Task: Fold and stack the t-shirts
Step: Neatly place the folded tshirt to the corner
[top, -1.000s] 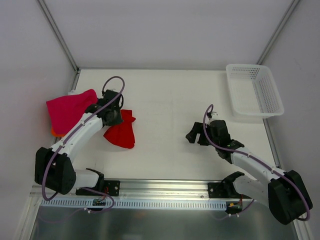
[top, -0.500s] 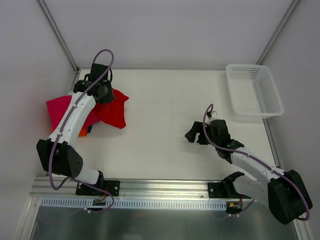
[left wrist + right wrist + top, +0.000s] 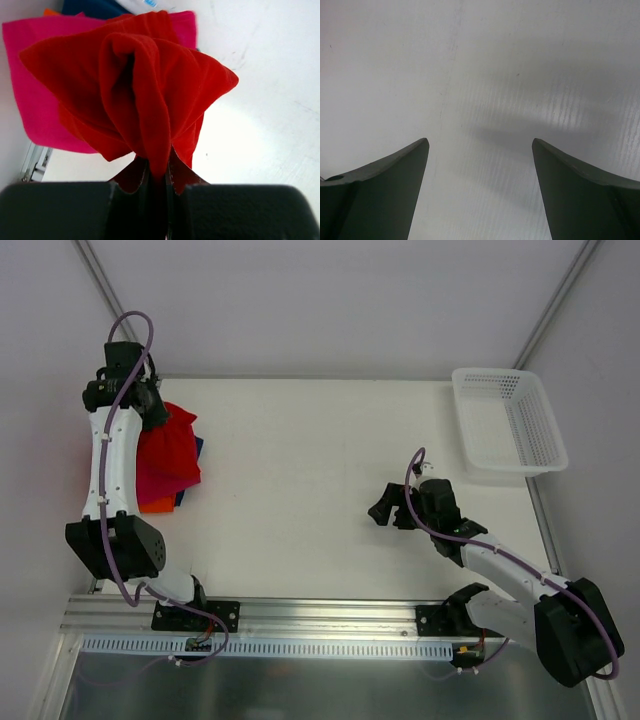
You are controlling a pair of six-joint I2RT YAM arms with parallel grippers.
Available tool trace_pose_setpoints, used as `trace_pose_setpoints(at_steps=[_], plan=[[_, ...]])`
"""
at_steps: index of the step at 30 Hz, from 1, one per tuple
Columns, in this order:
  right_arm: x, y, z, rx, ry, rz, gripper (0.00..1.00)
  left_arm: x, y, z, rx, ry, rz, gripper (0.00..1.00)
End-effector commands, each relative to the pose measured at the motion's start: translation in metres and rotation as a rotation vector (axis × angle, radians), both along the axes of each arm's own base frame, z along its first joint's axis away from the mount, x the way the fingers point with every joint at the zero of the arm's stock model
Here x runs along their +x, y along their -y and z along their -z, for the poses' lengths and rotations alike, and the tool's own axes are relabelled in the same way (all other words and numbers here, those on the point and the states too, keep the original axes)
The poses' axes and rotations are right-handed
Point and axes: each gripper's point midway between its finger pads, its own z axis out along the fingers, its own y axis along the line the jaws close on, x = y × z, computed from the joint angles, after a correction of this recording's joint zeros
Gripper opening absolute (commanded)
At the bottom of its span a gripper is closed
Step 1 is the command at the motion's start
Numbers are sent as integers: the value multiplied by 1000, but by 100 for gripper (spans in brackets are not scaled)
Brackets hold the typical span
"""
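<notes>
Bright, even light is falling from overhead on the white table (image 3: 330, 460), casting only faint shadows. Glare is bleaching the tabletop right of the red t-shirt (image 3: 145, 90), and the left gripper (image 3: 159, 182) is blurring dark up close. A soft grey shadow is lying beneath the right gripper (image 3: 480, 145).

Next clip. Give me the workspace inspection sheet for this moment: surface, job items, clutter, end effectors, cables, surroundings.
Surface: white table, no spills seen.
Job's things: red t-shirt bunched, over the stack at far left; magenta t-shirt, orange t-shirt and blue t-shirt beneath.
Clutter: white mesh basket at far right, nothing in it.
End effectors: left end effector shut on the red t-shirt; right end effector open above bare table.
Cables: purple cables along both arms, no snag seen.
Surroundings: white walls; metal rail at near edge.
</notes>
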Motion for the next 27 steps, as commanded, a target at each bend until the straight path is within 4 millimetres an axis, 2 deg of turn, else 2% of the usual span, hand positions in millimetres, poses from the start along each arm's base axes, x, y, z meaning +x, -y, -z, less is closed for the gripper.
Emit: trace_pose_setpoints(at_steps=[1, 4, 8, 15, 19, 21, 23, 27], plan=[[5, -7, -11, 33, 39, -24, 89, -11, -13, 19, -40, -64, -8, 0], [5, -8, -15, 45, 44, -30, 89, -5, -20, 35, -77, -96, -16, 0], [2, -7, -16, 46, 51, -33, 89, 5, -22, 36, -105, -91, -6, 0], [-1, -5, -16, 44, 54, -31, 89, 6, -42, 17, -58, -48, -55, 0], [-2, -6, -17, 45, 51, -37, 89, 6, -62, -5, -14, -4, -116, 0], [-2, -5, -16, 41, 47, -35, 89, 2, -73, -10, -9, 5, -152, 0], [-2, -5, -17, 41, 49, -33, 89, -2, -80, -6, -17, -6, -180, 0], [-3, -5, -18, 45, 50, -33, 89, -10, -91, 19, -16, -74, -231, 0]])
